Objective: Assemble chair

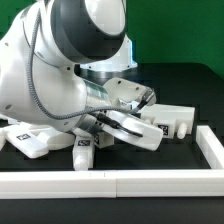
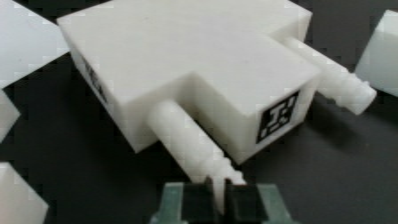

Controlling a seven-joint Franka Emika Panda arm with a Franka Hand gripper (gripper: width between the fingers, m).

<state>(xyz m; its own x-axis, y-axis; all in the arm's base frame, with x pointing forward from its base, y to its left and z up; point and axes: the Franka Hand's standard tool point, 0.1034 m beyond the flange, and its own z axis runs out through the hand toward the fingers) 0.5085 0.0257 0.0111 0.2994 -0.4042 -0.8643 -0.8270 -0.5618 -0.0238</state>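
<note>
While the white arm [image 1: 55, 60] fills most of the exterior view, the chair [image 1: 140, 134] lies as loose white parts under and beside it on the black table [image 1: 185, 155]. At the exterior view's left, a chunky tagged part [image 1: 28, 141] lies flat, near the front border rail [image 1: 150, 181]. Just beside it toward the middle, a smaller tagged piece [image 1: 83, 151] sits under the arm's wrist. Next comes a long white bar [image 1: 145, 137], angled and partly covered by the arm. Farther to the exterior view's right, a white block [image 1: 170, 119] with short pegs rests flat, apart from the rail's side run. A green backdrop [image 1: 185, 40] stands behind. The claw shows below the wrist in the middle of this view.

In the wrist view, the gripper [image 2: 222, 190] has its two fingers closing, with a small gap left between the tips. Directly ahead sits a big pegged block [image 2: 178, 60], white, with square tags [image 2: 279, 116] on two of its side faces. Two ribbed pegs stick out of it toward the camera. The near peg [image 2: 192, 140] runs right up to the fingertips and its end meets them — cannot tell whether the tip is pinched or only touched. The far peg [image 2: 329, 80] is free, well apart from the fingers. More white parts show at the picture's edges — cut off, not identifiable.
</note>
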